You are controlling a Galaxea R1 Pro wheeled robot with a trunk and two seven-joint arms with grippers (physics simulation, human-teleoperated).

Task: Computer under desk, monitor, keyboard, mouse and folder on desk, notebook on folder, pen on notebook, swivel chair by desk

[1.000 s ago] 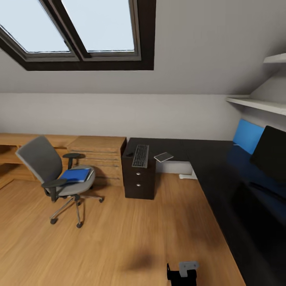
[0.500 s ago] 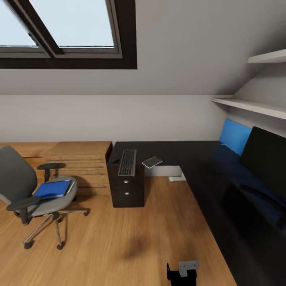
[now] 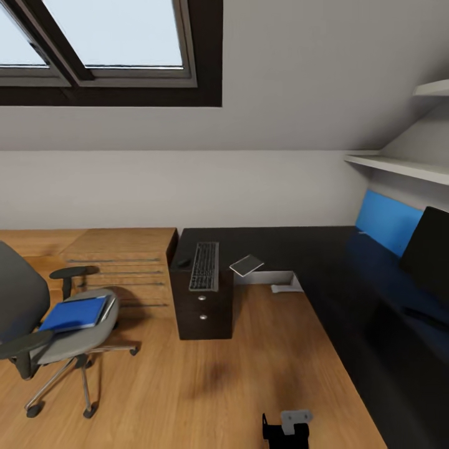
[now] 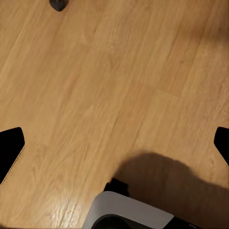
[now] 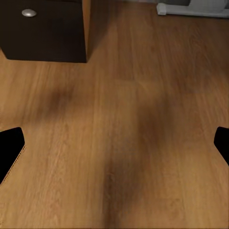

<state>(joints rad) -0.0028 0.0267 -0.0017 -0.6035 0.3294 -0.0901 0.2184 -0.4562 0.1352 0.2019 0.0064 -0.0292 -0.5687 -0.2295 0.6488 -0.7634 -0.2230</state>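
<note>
Since the earlier frame our head view has swung and advanced; the furniture itself has not shifted. Both wrist views show fingertips spread wide at the edges, the left gripper (image 4: 114, 148) and right gripper (image 5: 114, 148) released over bare wood floor (image 3: 206, 386). The folder (image 3: 73, 313) lies on the swivel chair (image 3: 59, 330). The keyboard (image 3: 204, 265) and notebook (image 3: 246, 265) rest on the desk (image 3: 324, 262), with the monitor (image 3: 430, 252) at its right. We read no writing anywhere.
</note>
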